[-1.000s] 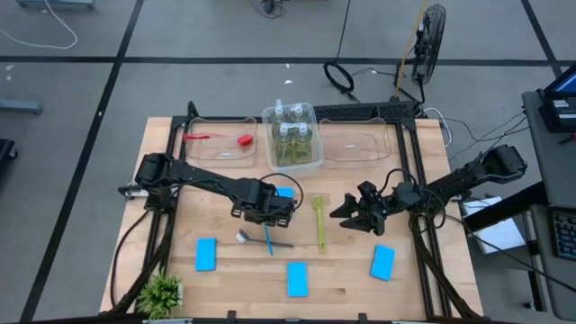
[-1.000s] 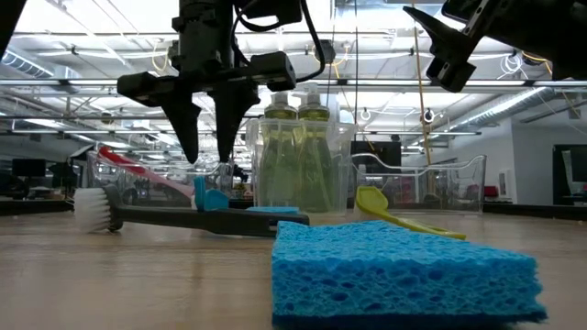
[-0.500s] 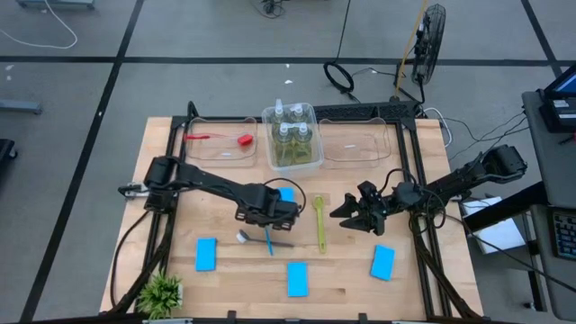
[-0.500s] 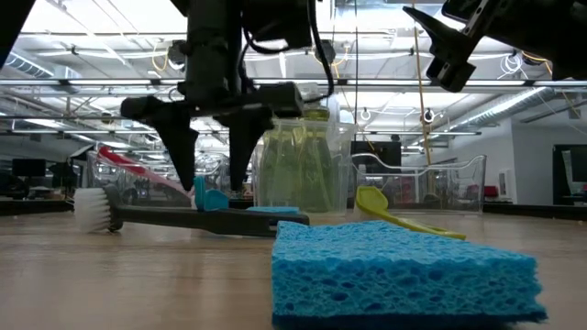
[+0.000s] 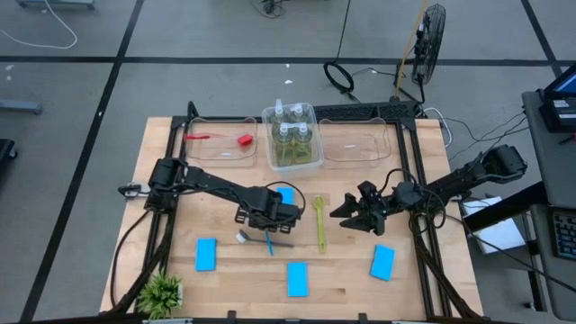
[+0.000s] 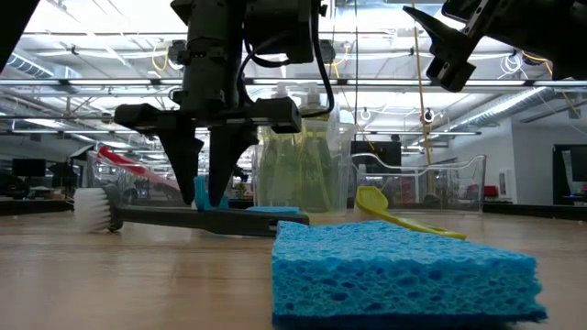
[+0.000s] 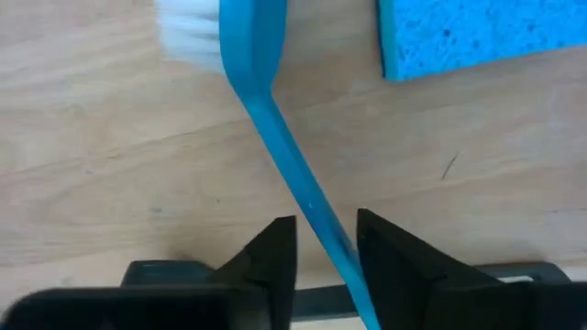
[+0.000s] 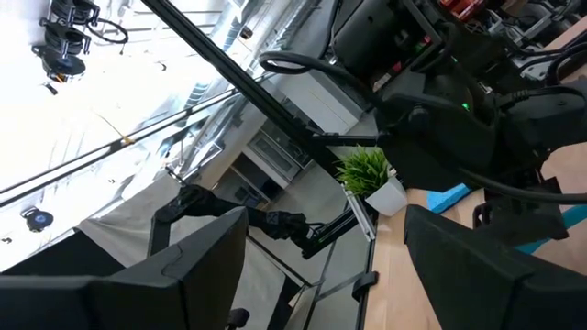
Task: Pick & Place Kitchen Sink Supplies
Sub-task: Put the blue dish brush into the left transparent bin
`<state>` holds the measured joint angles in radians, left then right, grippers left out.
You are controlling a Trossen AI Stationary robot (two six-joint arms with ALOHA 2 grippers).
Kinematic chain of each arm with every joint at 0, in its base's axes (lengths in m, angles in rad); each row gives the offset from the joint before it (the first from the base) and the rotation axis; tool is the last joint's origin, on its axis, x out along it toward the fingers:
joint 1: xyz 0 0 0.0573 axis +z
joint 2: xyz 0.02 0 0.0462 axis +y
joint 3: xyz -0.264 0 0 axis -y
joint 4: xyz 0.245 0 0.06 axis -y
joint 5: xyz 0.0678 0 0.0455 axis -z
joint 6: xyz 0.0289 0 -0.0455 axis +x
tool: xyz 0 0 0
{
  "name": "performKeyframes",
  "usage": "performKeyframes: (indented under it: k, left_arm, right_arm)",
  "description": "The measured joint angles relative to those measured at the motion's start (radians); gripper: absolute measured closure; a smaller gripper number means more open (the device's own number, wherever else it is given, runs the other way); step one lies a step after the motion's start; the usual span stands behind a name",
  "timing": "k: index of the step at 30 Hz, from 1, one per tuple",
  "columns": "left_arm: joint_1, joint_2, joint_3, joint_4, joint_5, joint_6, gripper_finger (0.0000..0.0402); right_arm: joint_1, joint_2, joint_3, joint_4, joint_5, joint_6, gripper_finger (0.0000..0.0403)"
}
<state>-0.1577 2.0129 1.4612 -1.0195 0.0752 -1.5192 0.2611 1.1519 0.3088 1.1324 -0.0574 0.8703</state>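
1. Two arms work over the wooden table (image 5: pixel 225 270); the left gripper (image 7: pixel 326 243) is lowered at the table's middle, its fingers (image 7: pixel 271 261) narrowly parted on either side of the blue brush (image 7: pixel 275 119) handle, not visibly clamped.
2. Blue brush lies flat, crossing the grey brush (image 6: pixel 174 218), with a blue sponge (image 7: pixel 477 32) near its bristle end.
3. Right gripper (image 5: pixel 353 212) hangs above the table, right of the yellow-green brush (image 5: pixel 319 223), fingers spread and holding nothing.
4. Four bottles (image 5: pixel 291 139) stand in the middle bin (image 5: pixel 267 117); the red brush (image 5: pixel 216 139) lies in the left bin (image 5: pixel 193 153).
5. Three further sponges (image 5: pixel 296 278) lie along the near edge, beside a small plant (image 5: pixel 162 292).
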Motion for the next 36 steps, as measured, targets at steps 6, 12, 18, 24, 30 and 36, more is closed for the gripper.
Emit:
performKeyframes:
  k: [6,12,18,24,30,36]
  left_arm:
    - [0.000,0.000,0.000,0.000,-0.037,0.000,0.0336]
    - [0.000,0.000,0.000,0.000,-0.044,0.001,0.0367]
    - [-0.001,0.000,0.000,0.000,-0.051,0.007,0.0390]
    - [-0.001,0.000,0.001,-0.015,-0.051,-0.002,0.0372]
    - [-0.004,-0.032,0.001,-0.044,-0.064,-0.007,0.0391]
    - [-0.005,-0.146,0.001,-0.093,-0.143,-0.047,0.0392]
  right_arm:
    - [0.000,0.000,0.000,0.000,0.000,0.000,0.0124]
    - [0.000,0.000,0.000,0.000,0.000,0.000,0.0124]
    - [0.000,0.000,0.000,0.000,0.000,0.000,0.0124]
    - [0.000,0.000,0.000,0.000,0.000,0.000,0.0124]
    - [0.000,0.000,0.000,0.000,0.000,0.000,0.0124]
    - [0.000,0.000,0.000,0.000,0.000,0.000,0.0124]
